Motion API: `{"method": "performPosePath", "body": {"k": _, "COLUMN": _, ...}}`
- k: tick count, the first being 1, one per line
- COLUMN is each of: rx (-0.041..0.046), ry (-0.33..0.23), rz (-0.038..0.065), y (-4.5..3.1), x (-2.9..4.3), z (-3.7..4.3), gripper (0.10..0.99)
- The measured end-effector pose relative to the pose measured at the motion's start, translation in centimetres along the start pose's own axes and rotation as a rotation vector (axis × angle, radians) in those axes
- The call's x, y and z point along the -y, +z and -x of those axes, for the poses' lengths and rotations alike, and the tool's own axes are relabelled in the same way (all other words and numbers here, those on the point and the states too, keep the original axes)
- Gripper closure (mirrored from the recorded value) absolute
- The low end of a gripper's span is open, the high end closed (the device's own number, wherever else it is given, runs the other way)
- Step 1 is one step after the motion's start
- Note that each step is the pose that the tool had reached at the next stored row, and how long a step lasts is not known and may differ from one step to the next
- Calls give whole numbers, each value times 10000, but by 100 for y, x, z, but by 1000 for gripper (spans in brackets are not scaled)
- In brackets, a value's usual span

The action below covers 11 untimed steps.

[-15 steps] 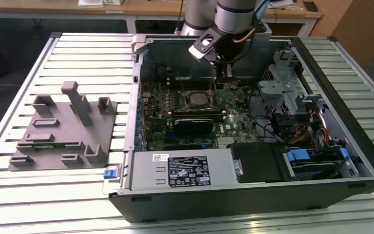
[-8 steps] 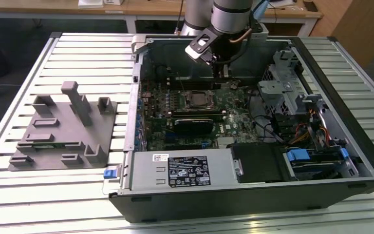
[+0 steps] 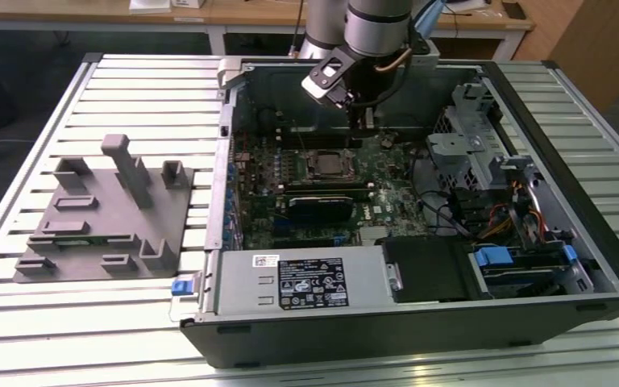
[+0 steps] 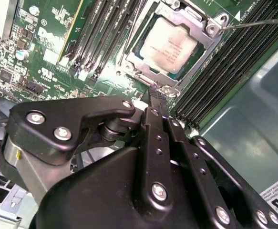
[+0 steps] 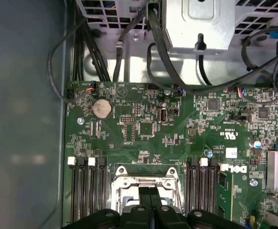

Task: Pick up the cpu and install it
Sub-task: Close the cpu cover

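Note:
The cpu (image 4: 169, 44), a pale silver square chip, lies flat in the motherboard socket (image 4: 210, 29), with the socket's metal frame around it. My gripper (image 4: 157, 93) hovers close beside the socket's edge, its two black fingers (image 5: 145, 195) pressed together with nothing between them. In the exterior view the gripper (image 3: 363, 122) hangs inside the open computer case, just behind the socket (image 3: 329, 165). In the first wrist view the fingers hide the middle of the socket (image 5: 146, 179).
Memory slots (image 5: 86, 191) flank the socket on both sides. A thin lever wire (image 4: 258, 21) sticks out from the socket's corner. Cables (image 5: 158, 52) and a drive cage (image 3: 471, 137) crowd the case. A grey fixture (image 3: 105, 210) with upright blocks sits on the slatted table at the exterior view's left.

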State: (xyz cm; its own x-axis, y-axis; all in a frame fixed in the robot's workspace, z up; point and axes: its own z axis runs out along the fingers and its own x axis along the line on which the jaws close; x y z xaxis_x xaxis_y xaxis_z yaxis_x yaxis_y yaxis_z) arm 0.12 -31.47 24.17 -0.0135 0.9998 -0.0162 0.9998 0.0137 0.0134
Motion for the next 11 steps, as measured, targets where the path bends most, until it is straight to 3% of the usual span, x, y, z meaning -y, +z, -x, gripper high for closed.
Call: {"method": "performPosePath", "body": {"k": 11, "rx": 1, "ry": 1, "rz": 13, "y": 79, "x": 50, "z": 13, "gripper": 980}}
